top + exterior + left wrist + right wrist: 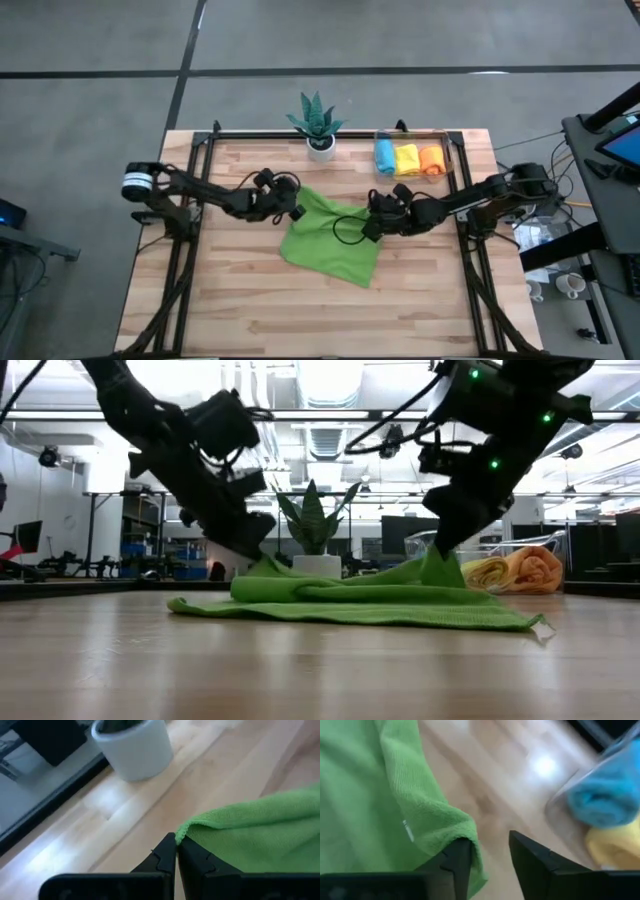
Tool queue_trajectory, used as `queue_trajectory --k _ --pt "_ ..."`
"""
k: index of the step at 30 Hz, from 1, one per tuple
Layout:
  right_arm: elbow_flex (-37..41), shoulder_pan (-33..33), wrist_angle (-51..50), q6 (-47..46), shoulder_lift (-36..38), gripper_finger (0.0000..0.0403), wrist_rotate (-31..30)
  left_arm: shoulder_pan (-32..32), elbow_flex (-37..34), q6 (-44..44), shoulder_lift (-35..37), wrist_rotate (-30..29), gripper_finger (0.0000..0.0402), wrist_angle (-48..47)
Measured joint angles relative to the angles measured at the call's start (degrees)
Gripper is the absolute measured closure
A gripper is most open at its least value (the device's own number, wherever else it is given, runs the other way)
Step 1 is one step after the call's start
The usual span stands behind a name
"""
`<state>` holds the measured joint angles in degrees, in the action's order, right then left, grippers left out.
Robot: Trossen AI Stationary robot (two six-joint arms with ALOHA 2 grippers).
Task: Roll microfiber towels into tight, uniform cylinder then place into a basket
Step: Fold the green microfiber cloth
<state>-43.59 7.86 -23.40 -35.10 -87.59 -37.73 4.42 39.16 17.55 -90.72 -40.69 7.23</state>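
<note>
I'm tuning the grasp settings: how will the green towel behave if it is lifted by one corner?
Probably floppy: the green towel already lies creased and folded over on the table, so it should drape rather than hold shape. It looks light and thin. Its fuzzy pile, seen where the left gripper pinches a corner, should resist slipping.

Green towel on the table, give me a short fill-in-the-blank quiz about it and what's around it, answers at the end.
1. The left tool is shut on a corner of the ___ towel.
2. The basket holds ___ rolled towels.
3. The roll nearest the potted plant is ___.
4. The right tool has its fingers ___, beside the towel's edge.

Missing words: green; three; blue; open
</note>
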Motion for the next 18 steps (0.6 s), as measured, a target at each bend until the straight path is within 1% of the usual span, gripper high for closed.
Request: queue_trajectory --k 4,7,9,11,14,15,18 --pt "0.0 0.0 -0.4 2.9 1.9 0.0253 -3.3 1.0 -0.1 -0.3 -1.5 2.7 0.0402 -0.5" --pt "0.0 0.0 -0.4 4.0 3.1 0.0248 -4.7 1.1 -0.2 -1.5 -1.3 3.8 0.0402 -0.3" --pt "0.0 -0.1 -0.5 6.1 3.7 0.0249 -4.3 1.1 -0.2 -1.7 -1.2 4.1 0.0402 -0.4" --pt "0.0 -0.4 -1.6 7.9 4.4 0.0252 -1.9 1.1 -0.2 -1.7 -1.0 4.1 0.0402 -0.3" --pt "0.0 -1.7 -5.1 8.4 5.2 0.0255 5.0 1.1 -0.2 -1.9 -1.0 4.1 0.0402 -0.6" --pt "0.0 -2.1 -6.5 7.7 5.3 0.0256 6.1 1.1 -0.2 -2.0 -1.0 4.1 0.0402 -0.6" --pt "0.0 -3.0 -9.8 5.4 5.3 0.026 6.5 1.1 -0.2 -2.0 -1.0 4.1 0.0402 -0.6"
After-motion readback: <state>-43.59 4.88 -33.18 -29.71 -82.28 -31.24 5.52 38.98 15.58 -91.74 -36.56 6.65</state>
